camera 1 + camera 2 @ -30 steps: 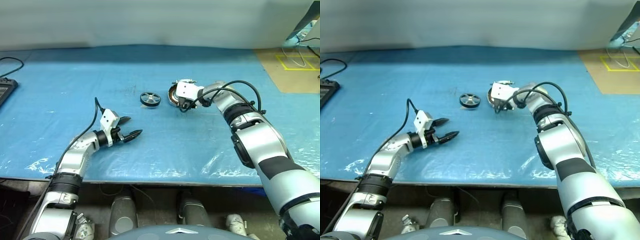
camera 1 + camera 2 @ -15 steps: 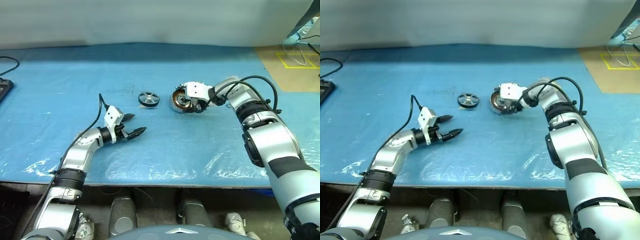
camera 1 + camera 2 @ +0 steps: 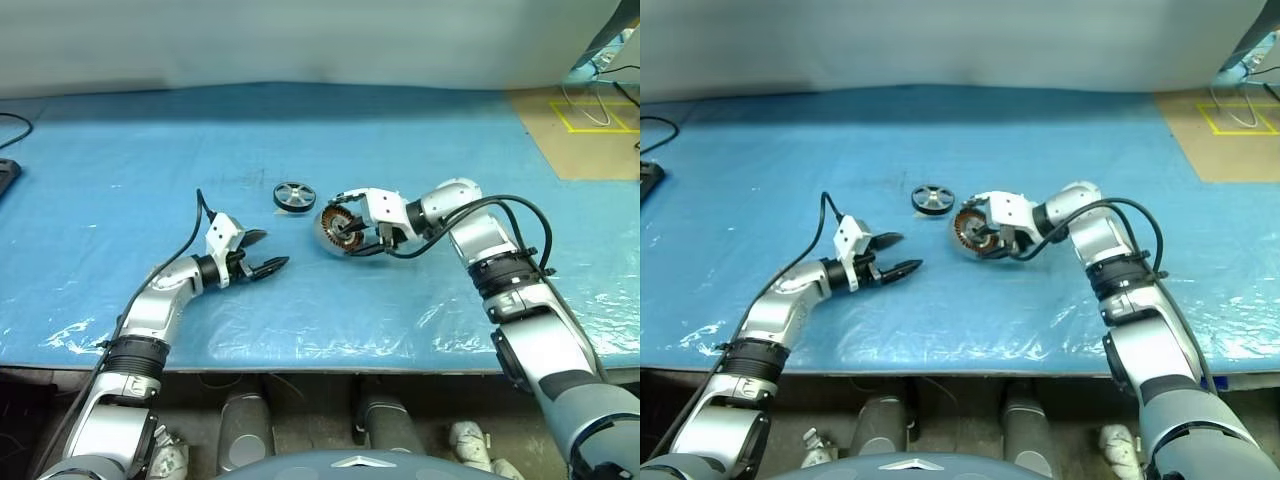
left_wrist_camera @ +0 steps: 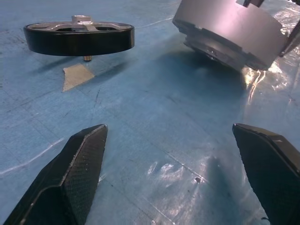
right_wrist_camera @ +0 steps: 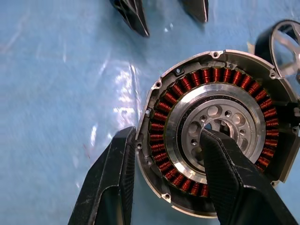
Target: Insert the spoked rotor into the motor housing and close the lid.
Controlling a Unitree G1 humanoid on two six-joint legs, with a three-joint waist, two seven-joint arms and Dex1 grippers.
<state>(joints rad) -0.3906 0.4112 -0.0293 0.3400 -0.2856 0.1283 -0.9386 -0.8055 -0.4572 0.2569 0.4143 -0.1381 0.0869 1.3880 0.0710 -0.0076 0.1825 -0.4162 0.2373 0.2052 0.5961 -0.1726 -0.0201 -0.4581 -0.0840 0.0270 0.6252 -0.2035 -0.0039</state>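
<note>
Since the earlier frames the right gripper (image 3: 352, 236) has been dragging the housing (image 3: 338, 228) back toward the robot and leftward, so it is now sitting nearer the left gripper (image 3: 262, 253) than it was, while that gripper has been staying put. The right gripper is clamping the housing's wall: one finger (image 5: 112, 180) is pressing outside the rim and the other (image 5: 229, 173) is reaching into the central hub, with the copper coils showing between them. The housing is tilting, its open face turned up toward the right wrist. The left gripper is hovering over the blue sheet (image 3: 120, 180) with its fingers wide apart and nothing between them. The rotor (image 3: 294, 196) is resting on the sheet ahead of the left fingertips, just beside the housing and apart from it. The lid cannot be made out clearly here. As a judgement, the task is only starting: the rotor is still waiting to be picked up and seated in the housing, and closing the lid is remaining after that.
</note>
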